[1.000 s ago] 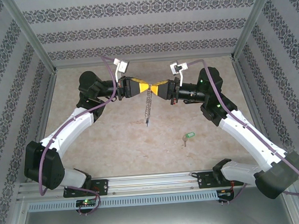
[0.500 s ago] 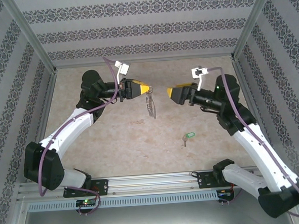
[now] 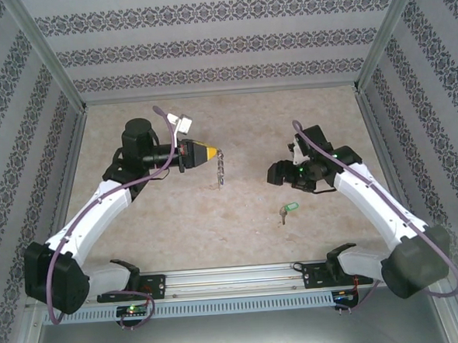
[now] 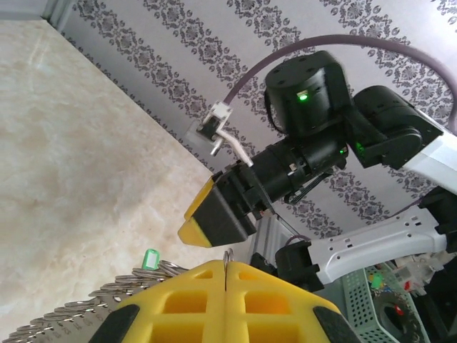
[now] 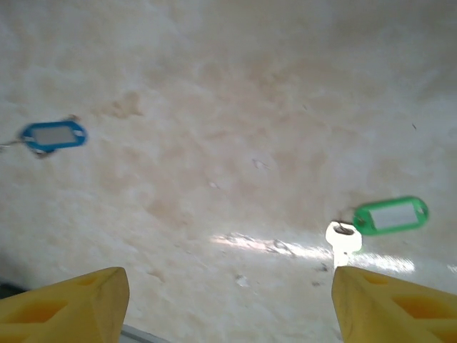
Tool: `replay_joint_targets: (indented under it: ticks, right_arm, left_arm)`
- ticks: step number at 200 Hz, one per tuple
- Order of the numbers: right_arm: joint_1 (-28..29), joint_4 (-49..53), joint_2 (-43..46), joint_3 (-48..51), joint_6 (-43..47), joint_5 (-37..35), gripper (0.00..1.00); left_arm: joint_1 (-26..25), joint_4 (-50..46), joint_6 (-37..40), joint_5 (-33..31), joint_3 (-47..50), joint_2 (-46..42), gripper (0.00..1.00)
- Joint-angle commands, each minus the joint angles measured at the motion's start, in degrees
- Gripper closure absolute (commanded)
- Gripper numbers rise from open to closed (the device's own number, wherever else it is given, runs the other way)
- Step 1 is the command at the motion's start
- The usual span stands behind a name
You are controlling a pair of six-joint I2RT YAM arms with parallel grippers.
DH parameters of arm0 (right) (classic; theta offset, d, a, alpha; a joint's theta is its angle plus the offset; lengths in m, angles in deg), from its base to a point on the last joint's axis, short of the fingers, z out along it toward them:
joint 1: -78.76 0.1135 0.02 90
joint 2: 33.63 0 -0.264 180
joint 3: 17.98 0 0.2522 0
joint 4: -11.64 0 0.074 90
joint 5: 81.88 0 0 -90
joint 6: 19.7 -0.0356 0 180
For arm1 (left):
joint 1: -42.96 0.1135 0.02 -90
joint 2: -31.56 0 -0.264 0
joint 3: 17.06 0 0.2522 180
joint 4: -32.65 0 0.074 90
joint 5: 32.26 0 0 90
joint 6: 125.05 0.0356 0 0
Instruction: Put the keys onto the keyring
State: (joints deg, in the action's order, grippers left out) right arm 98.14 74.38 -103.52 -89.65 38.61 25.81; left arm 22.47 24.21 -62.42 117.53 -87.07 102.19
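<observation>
Right gripper (image 3: 276, 174): withdrawn from the keyring (image 3: 220, 170) and lowered toward the table (image 3: 177, 213), fingers spread. Green-tagged key (image 3: 287, 210): flat on the table just nearside of that gripper, long axis diagonal, right arm nearer. Left gripper (image 3: 206, 152): pressed shut, pinching the keyring aloft.

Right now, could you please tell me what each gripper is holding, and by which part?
The left gripper pinches the keyring by its top end, the rest dangling. The right gripper is open and holds nothing.
</observation>
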Motion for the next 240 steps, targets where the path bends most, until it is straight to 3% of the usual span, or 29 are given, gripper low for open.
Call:
replay_joint_targets:
  ticks: [1,61,90,194,240]
  right_arm:
    - [0.0,2.98,-3.72,1.55,0.91,-3.83,0.24]
    - [0.7,2.24,-17.0,1.43,8.3,-3.7,0.33]
    - [1.3,1.26,-22.46,1.13,9.16,0.11,0.35]
    - [3.47,-3.1,-25.51,5.26,5.96,-5.36,0.48]
    - [3.72,-4.1,-28.21,5.0,5.21,-6.13,0.63]
  left_arm:
    - [0.38,0.93,1.09,-1.64,2.51,-3.39,1.0]
    - [0.4,10.41,-3.84,-2.26,6.61,-3.87,1.0]
    - [0.45,14.1,-6.11,-1.75,7.15,-2.34,1.0]
    - [0.37,14.17,-5.67,-2.04,5.74,-0.46,1.0]
    - [0.43,15.14,-6.0,-1.96,6.38,-0.27,1.0]
